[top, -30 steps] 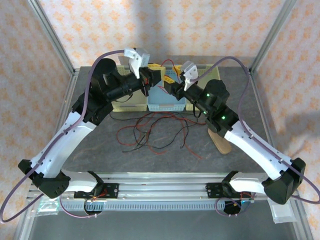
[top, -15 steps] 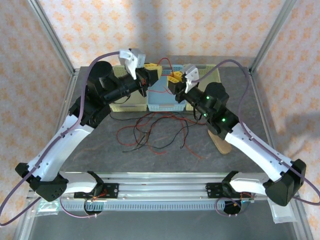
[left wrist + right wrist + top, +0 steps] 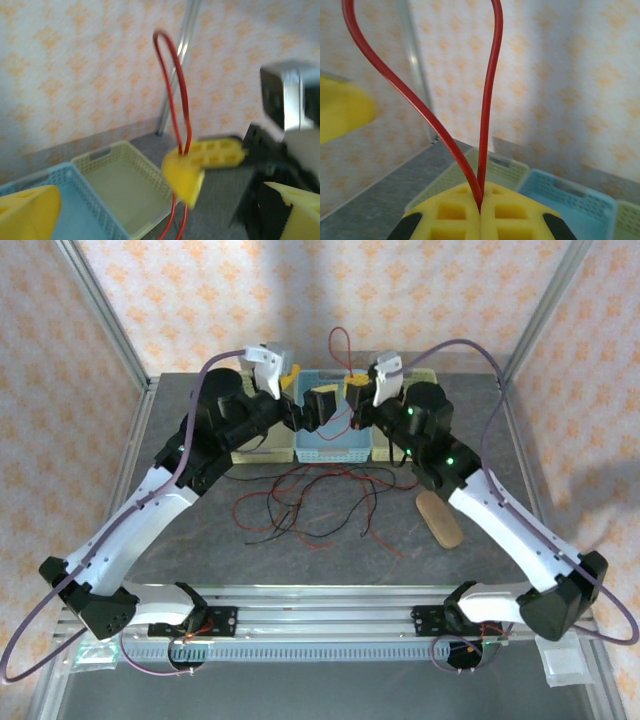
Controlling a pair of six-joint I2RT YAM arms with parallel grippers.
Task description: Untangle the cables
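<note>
step: lifting one red cable (image 3: 489, 100) out | right gripper (image 3: 481, 202): jaws pinching it, looped up over the baskets (image 3: 330, 448) | left gripper (image 3: 318, 402): jaws spread, just beside | tangle (image 3: 305, 502) on surface (image 3: 200, 530) (not yet loosened) | next, likely: left moves away empty, right carries cable off

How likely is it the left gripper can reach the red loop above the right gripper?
Likely yes: the left gripper is open nearby, and the red loop stands free above the shut right gripper.
</note>
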